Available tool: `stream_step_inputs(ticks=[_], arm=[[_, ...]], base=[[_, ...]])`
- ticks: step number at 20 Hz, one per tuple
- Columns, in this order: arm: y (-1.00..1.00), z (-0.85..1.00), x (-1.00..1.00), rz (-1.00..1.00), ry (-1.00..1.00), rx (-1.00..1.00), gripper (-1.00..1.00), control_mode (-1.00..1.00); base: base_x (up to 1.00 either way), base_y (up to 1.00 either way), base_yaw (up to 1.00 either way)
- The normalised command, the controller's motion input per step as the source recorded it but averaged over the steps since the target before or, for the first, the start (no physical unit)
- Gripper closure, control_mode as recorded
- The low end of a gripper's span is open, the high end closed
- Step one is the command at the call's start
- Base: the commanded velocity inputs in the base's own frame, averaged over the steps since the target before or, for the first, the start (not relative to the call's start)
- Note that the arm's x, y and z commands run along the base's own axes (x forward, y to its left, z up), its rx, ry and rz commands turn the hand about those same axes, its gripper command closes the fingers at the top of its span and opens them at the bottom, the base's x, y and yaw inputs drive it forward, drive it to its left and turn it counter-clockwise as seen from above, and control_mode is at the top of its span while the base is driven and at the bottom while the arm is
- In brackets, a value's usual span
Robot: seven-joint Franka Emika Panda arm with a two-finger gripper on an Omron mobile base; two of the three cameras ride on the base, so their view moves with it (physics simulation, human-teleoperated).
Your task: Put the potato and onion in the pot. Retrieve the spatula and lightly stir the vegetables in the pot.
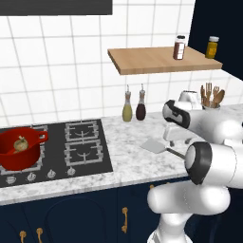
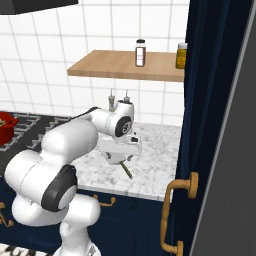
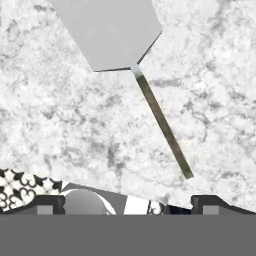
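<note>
The red pot [image 1: 28,156] stands on the front left burner, and its edge also shows as the pot [image 2: 4,127] at the far left. A yellowish onion [image 1: 20,144] lies inside it; the potato is hidden. The spatula [image 1: 154,145], with a flat grey blade and a thin dark handle, lies on the marble counter right of the stove. My gripper [image 1: 174,141] hovers open just above its handle, holding nothing. In the hand view the spatula [image 3: 115,35] runs from the blade at the top down to the right, and the gripper [image 3: 127,202] has its tips wide apart. The spatula handle [image 2: 126,170] pokes out below the gripper [image 2: 120,159].
The black stove [image 1: 85,147] lies left of the spatula. Two bottles [image 1: 134,107] stand at the wall, and a wooden shelf [image 1: 161,60] above carries jars. A utensil holder [image 1: 211,98] sits at the back right. A tall dark cabinet [image 2: 220,125] closes the right side.
</note>
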Motion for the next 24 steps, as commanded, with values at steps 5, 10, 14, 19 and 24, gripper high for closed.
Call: stream_step_inputs(ticks=[5,10,14,19,24], arm=[[0.0,-0.37,0.0,0.15,0.05,0.0,-1.0,-1.0],[-0.05,-0.21,0.0,0.1,0.0,0.04,-1.0,-1.0],[-0.06,-0.19,0.0,0.04,-0.02,0.11,-1.0,-1.0],[-0.04,-0.08,0.0,0.0,0.03,0.07,-1.0,-1.0],[-0.15,-0.21,0.04,0.0,0.02,0.0,-1.0,-1.0]], base=[[0.0,0.0,0.0],[0.0,0.0,0.0],[0.0,0.0,0.0],[0.0,0.0,0.0],[0.0,0.0,0.0]])
